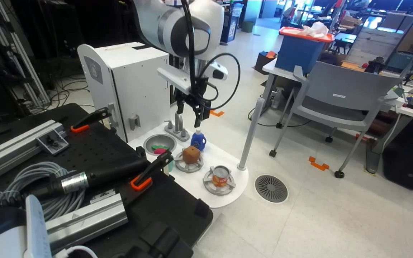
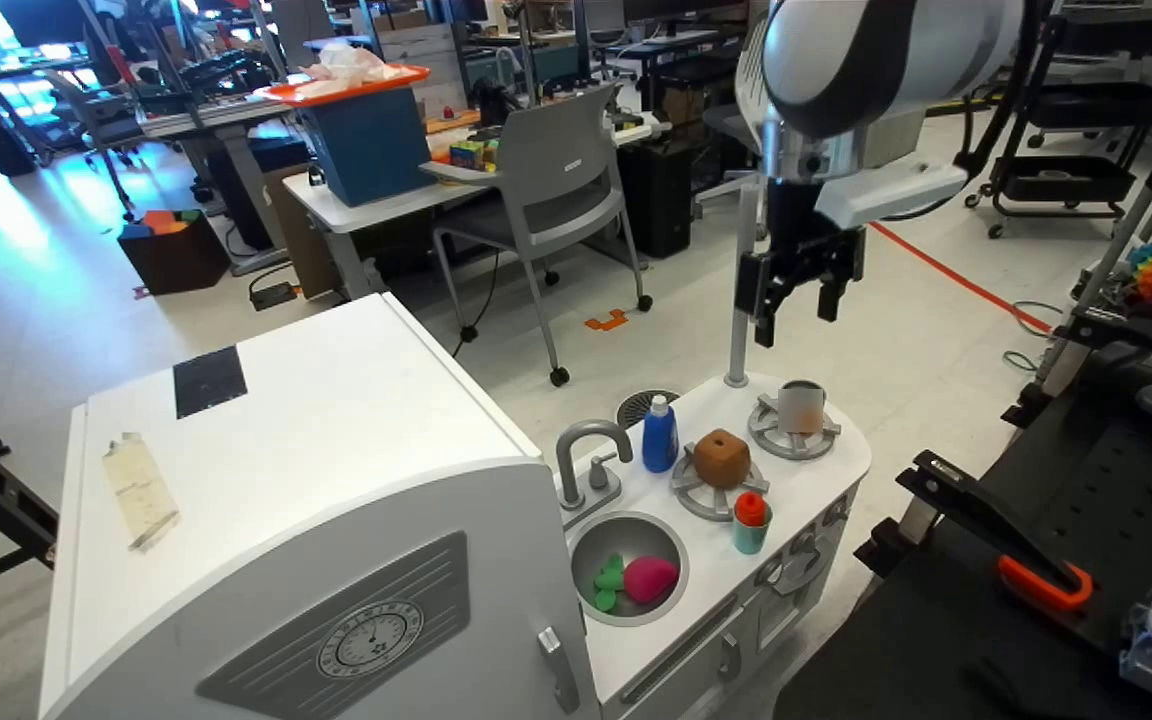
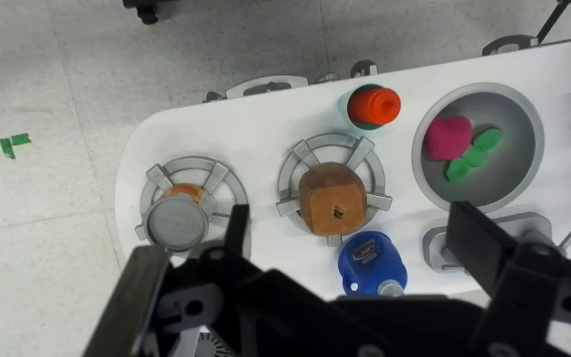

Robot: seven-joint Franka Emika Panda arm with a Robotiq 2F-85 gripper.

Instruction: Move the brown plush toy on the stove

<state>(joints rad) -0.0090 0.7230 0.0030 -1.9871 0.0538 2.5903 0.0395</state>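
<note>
My gripper point(image 2: 796, 322) hangs above the stove point(image 3: 246, 134), spread wide, holding nothing and touching nothing. The brown toy point(image 3: 329, 196) sits on a burner point(image 3: 361, 152), below and well apart from it. If the toy only has to be on the stove, I judge that met; if it is meant to go elsewhere there, the grasp, the carry and the release are all left. Just beside the toy stands a blue bottle point(image 3: 372, 263); a can point(image 3: 176, 224) rests on the second burner point(image 3: 216, 177).

Toy point(image 3: 332, 198), bottle point(image 3: 372, 260), can point(image 3: 177, 220), cup point(image 2: 750, 538) on stove point(image 3: 265, 134)
</note>
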